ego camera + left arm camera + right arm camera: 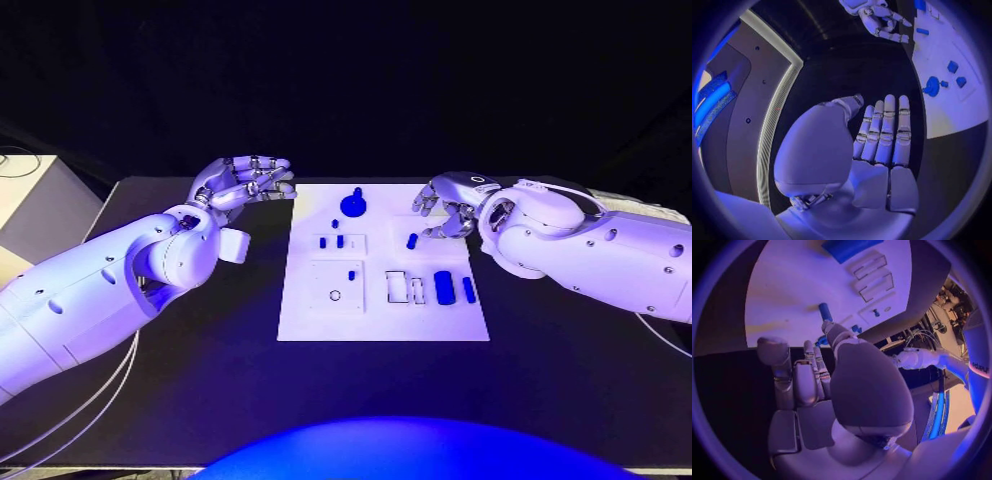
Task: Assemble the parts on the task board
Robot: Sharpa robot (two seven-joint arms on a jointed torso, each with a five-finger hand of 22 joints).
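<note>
Flanking one task board (pixel 378 325): two hands

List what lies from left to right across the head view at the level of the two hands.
left hand → task board → round blue part with a knob → right hand

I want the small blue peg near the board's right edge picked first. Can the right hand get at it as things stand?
Probably yes. The right hand hovers beside the small blue peg, fingers apart and holding nothing, and nothing lies between them on the task board.
</note>
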